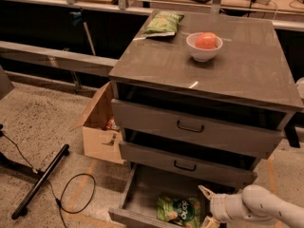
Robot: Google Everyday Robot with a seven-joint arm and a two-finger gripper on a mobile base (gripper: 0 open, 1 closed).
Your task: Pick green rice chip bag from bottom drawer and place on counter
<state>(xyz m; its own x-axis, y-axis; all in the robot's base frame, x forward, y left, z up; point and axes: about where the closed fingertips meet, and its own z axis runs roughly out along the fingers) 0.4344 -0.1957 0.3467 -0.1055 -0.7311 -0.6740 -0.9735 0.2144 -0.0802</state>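
The green rice chip bag [179,210] lies flat on the floor of the open bottom drawer [142,189], near its front. It is bright green with a dark logo and white letters. My gripper [207,206] comes in from the lower right on a white arm and hangs just right of the bag, over the drawer. One pale finger [205,193] points up and left, another shows at the frame's bottom edge, with a gap between them. Nothing is held. The counter [247,61] tops the grey cabinet.
On the counter stand a white bowl [204,47] with an orange-red fruit and a paler olive-green bag [163,23] at the back left. Two drawers with black handles [190,127] sit above the open one. A cardboard box [101,127] and a black cable [76,194] lie to the left.
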